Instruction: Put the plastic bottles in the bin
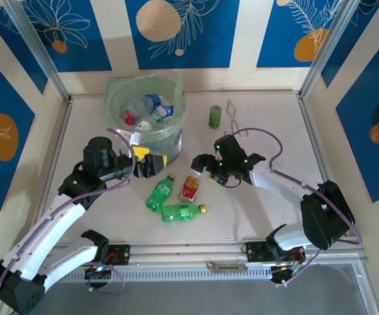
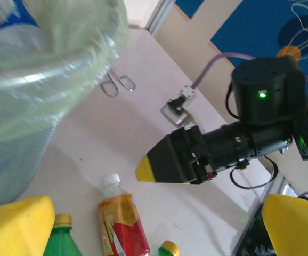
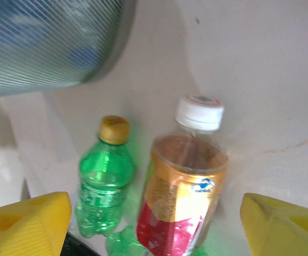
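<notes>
The bin stands at the back of the table with several clear blue-labelled bottles inside. Three plastic bottles lie in front of it: a green one, a red-labelled one with a white cap and another green one. My left gripper hangs open beside the bin's front wall, nothing between its yellow fingers. My right gripper is open just above the red-labelled bottle, with a green bottle to that bottle's left. The left wrist view shows the red-labelled bottle and the right gripper's finger.
A short olive-green cylinder and thin wire tongs lie at the back right of the bin. The tongs also show beyond the bin's wall. A metal rail runs along the near edge.
</notes>
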`<control>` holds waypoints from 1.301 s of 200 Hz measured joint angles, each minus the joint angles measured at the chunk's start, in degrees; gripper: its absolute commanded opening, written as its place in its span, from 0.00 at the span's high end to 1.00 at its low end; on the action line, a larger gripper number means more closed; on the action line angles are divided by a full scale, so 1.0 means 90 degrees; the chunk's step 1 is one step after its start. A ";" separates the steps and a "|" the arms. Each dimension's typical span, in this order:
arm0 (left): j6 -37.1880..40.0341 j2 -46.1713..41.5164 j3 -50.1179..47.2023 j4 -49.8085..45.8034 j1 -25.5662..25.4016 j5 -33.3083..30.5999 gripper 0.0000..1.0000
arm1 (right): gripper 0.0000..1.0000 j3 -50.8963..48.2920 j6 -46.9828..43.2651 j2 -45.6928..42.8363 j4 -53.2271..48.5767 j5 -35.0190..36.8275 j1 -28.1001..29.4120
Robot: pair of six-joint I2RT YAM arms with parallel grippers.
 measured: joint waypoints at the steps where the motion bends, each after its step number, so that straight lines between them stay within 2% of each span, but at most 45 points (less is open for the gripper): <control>1: -0.0002 -0.0002 -0.0010 0.0000 -0.0017 -0.0007 0.00 | 0.16 0.0000 0.0007 0.0012 -0.0012 0.0015 0.0012; 39: 0.0029 -0.0017 -0.0168 -0.0010 -0.0330 -0.0313 0.00 | 0.16 0.0024 0.0080 0.0607 -0.0223 0.0068 0.0318; 92: 0.0078 -0.0219 -0.0330 -0.0024 -0.0342 -0.1030 0.00 | 0.16 0.0542 0.0148 0.1486 -0.0250 0.0063 0.0461; 127: 0.0073 -0.0267 -0.0406 -0.0002 -0.0342 -0.1246 0.00 | 0.18 0.0571 0.0260 0.1824 -0.0085 0.0041 0.0461; 162: 0.0070 -0.0265 -0.0447 0.0002 -0.0342 -0.1341 0.00 | 0.27 0.0576 0.0376 0.1892 -0.0083 0.0044 0.0459; 198: 0.0068 -0.0260 -0.0449 0.0049 -0.0342 -0.1365 0.00 | 0.44 0.0576 0.0357 0.1943 0.0129 0.0032 0.0459; 260: 0.0000 -0.0168 -0.0500 0.0192 -0.0345 -0.1362 0.00 | 0.47 0.0573 0.0296 0.1882 0.0335 -0.0027 0.0338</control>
